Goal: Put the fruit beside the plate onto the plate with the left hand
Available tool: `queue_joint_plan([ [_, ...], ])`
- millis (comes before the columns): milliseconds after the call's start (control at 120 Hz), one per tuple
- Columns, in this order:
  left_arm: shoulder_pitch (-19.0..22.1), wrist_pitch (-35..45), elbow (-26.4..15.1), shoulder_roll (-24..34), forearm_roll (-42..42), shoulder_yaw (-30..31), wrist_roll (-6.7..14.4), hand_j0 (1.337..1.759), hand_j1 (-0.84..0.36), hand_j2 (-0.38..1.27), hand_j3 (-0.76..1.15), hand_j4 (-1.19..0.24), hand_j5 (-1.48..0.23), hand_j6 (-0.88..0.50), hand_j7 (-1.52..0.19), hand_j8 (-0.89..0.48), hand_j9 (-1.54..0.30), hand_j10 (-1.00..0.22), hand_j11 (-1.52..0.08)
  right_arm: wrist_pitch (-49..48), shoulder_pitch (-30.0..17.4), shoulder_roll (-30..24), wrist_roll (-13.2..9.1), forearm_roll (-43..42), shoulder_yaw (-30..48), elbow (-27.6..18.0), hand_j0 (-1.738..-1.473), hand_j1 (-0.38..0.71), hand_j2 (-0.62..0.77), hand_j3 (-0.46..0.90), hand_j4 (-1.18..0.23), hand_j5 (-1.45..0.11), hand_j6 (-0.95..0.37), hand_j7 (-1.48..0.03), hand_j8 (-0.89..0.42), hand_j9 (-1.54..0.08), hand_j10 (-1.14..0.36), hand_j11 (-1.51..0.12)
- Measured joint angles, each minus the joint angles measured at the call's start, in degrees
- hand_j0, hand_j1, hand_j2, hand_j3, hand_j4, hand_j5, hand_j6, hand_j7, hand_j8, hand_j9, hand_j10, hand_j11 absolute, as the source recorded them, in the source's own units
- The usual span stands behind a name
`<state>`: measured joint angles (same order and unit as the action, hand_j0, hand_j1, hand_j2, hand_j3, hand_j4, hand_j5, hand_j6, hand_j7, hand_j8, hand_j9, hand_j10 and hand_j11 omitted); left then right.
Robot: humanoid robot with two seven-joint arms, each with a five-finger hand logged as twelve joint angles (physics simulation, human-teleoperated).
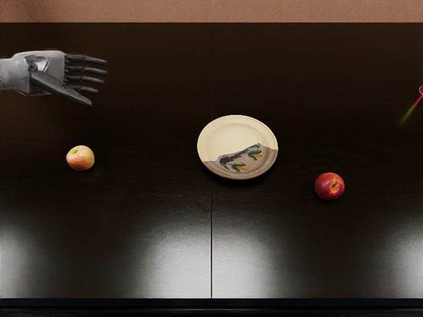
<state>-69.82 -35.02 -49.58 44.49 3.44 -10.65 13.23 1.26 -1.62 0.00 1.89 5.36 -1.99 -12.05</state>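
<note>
At the far left, high over the dark glossy table (132, 231), the left hand (63, 74) hangs with its arm coming in from the picture's left edge. Its fingers (89, 69) are stretched out straight and slightly apart, the thumb angled below them, and they hold nothing. Below the hand and well apart from it, a yellow-red fruit (80, 158) rests on the tabletop, far from the plate. A thin seam (211, 251) runs down the table's middle. Just right of that seam sits the plate (228, 135), cream with a brown lower band and a small painted motif, nothing on it. Further right and a little nearer the front edge lies the red fruit (329, 185), near the plate's rim but not touching it. The plate lies between the hand and this fruit. A pink and yellowish sliver (415, 105) shows at the right edge, too little of it to tell what it is.
</note>
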Motion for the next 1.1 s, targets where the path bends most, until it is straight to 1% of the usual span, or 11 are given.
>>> queue_joint_plan([
  [117,-0.70,0.00,-0.08,-0.17,0.56,0.66,0.27,1.658,0.05,0.05,0.00,-0.25,-0.32,-0.25,-0.32,-0.25,-0.32,-0.25,-0.32,0.01,-0.11,0.00,-0.06,-0.01,-0.10,0.02,-1.658,-0.31,-0.01,0.00,-0.03,-0.04,-0.03,-0.04,-0.03,-0.04,-0.03,-0.04],
  [233,-3.23,0.00,-1.25,2.12,7.32,1.72,3.17,1.658,0.05,0.05,0.00,-0.25,-0.32,-0.25,-0.32,-0.25,-0.32,-0.25,-0.32,0.01,-0.31,0.00,-0.30,0.00,-0.17,0.01,-1.658,-0.31,-0.01,0.00,-0.03,-0.04,-0.03,-0.04,-0.03,-0.04,-0.03,-0.04],
  [308,-4.94,-0.01,-6.24,7.45,12.06,2.00,4.32,1.658,0.05,0.05,0.00,-0.25,-0.32,-0.25,-0.32,-0.25,-0.32,-0.25,-0.32,-0.01,-0.35,0.00,-0.38,0.00,-0.19,0.01,-1.658,-0.31,-0.01,0.00,-0.03,-0.04,-0.03,-0.04,-0.03,-0.04,-0.03,-0.04],
  [358,-6.25,-0.01,-9.36,8.08,14.96,2.09,4.77,1.658,0.05,0.05,0.00,-0.25,-0.32,-0.25,-0.32,-0.25,-0.32,-0.25,-0.32,-0.01,-0.37,0.00,-0.42,0.00,-0.19,0.01,-1.658,-0.31,-0.01,0.00,-0.03,-0.04,-0.03,-0.04,-0.03,-0.04,-0.03,-0.04],
  [533,-7.42,-0.01,-22.06,12.48,25.58,2.16,6.43,1.658,0.05,0.05,0.00,-0.25,-0.32,-0.25,-0.32,-0.25,-0.32,-0.25,-0.32,-0.01,-0.39,0.00,-0.47,0.00,-0.20,0.01,-1.658,-0.31,-0.01,0.00,-0.03,-0.04,-0.03,-0.04,-0.03,-0.04,-0.03,-0.04],
  [642,-8.51,-0.01,-30.57,18.30,30.91,2.36,7.08,1.658,0.05,0.05,0.00,-0.25,-0.32,-0.25,-0.32,-0.25,-0.32,-0.25,-0.32,-0.01,-0.40,0.00,-0.48,0.00,-0.20,0.01,-1.658,-0.31,-0.01,0.00,-0.03,-0.04,-0.03,-0.04,-0.03,-0.04,-0.03,-0.04],
  [725,-13.01,1.15,-35.52,21.13,34.17,5.42,7.24,1.658,0.06,0.05,0.00,-0.25,-0.32,-0.25,-0.32,-0.25,-0.32,-0.25,-0.32,0.00,-0.40,0.00,-0.48,0.00,-0.20,0.01,-1.658,-0.31,-0.01,0.00,-0.03,-0.04,-0.03,-0.04,-0.03,-0.04,-0.03,-0.04],
  [825,-14.52,6.39,-41.57,22.74,39.87,9.80,7.30,1.658,0.06,0.05,0.00,-0.25,-0.32,-0.25,-0.32,-0.25,-0.32,-0.25,-0.32,-0.01,-0.40,0.00,-0.49,0.00,-0.20,0.01,-1.658,-0.31,-0.01,0.00,-0.03,-0.04,-0.03,-0.04,-0.03,-0.04,-0.03,-0.04],
  [892,-16.84,11.03,-44.48,22.22,44.72,13.51,7.29,1.658,0.06,0.05,0.00,-0.25,-0.32,-0.25,-0.32,-0.25,-0.32,-0.25,-0.32,-0.01,-0.40,0.00,-0.49,0.00,-0.20,0.01,-1.658,-0.31,-0.01,0.00,-0.03,-0.04,-0.03,-0.04,-0.03,-0.04,-0.03,-0.04],
  [942,-17.16,14.10,-45.86,20.80,48.17,16.14,7.28,1.658,0.06,0.05,0.00,-0.25,-0.32,-0.26,-0.32,-0.25,-0.32,-0.25,-0.32,-0.01,-0.40,0.00,-0.49,0.00,-0.20,0.01,-1.658,-0.31,-0.01,0.00,-0.03,-0.04,-0.03,-0.04,-0.03,-0.04,-0.03,-0.04],
  [1100,-20.43,23.12,-47.78,16.25,57.56,24.53,7.26,1.658,0.06,0.05,0.00,-0.26,-0.32,-0.26,-0.32,-0.26,-0.32,-0.26,-0.32,-0.01,-0.40,0.00,-0.49,0.00,-0.20,0.01,-1.658,-0.31,-0.01,0.00,-0.03,-0.04,-0.03,-0.04,-0.03,-0.04,-0.03,-0.04],
])
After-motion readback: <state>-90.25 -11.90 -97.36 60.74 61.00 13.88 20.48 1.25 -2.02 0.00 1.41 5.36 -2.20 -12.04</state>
